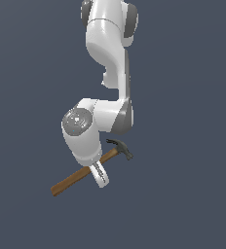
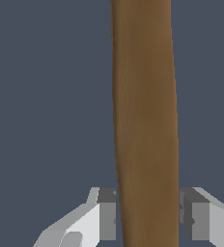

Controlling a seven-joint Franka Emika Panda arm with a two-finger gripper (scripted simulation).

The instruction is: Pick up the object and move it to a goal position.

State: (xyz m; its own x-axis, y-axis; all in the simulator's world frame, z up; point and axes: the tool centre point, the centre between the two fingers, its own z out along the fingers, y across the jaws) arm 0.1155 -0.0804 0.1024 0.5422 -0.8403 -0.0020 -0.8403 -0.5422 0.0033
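The hammer (image 1: 81,176) has a long brown wooden handle and a dark curved metal head (image 1: 121,147). It lies slanted, with the head toward the exterior view's right. My gripper (image 1: 98,176) reaches down over the middle of the handle. In the wrist view the handle (image 2: 145,106) runs straight between my two fingers. The grey pads (image 2: 107,214) meet it on both sides, so my gripper (image 2: 147,214) is shut on the handle. The head is out of the wrist view. No goal marker shows.
The plain dark blue-grey ground (image 1: 183,204) fills both views. My white arm (image 1: 107,53) stands over the hammer and hides part of its handle.
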